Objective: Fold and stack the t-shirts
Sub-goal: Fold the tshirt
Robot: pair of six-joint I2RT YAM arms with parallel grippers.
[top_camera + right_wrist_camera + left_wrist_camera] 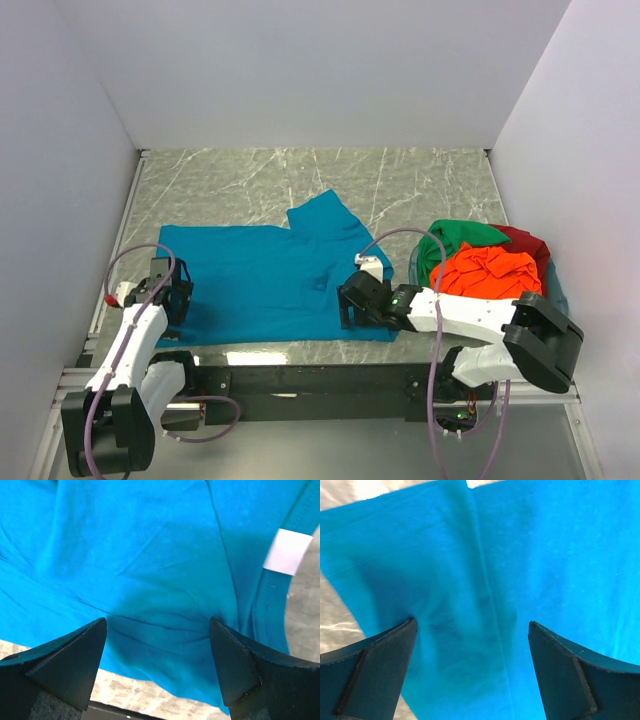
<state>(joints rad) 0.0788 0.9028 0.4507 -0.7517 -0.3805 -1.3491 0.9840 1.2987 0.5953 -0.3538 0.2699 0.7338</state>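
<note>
Only white neck tag [287, 552] on teal t-shirt [265, 280]; text illegible.

White arms [470, 312], black joints, mauve cables [400, 233].

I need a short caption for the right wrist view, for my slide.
Open right gripper at the near edge of the teal-blue t-shirt, with its white label alongside.

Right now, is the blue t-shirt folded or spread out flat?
Partly folded: the teal t-shirt lies across the table with its near side folded in, one sleeve sticking out on the far side. Whether the near sleeve is tucked under, cannot tell.
</note>
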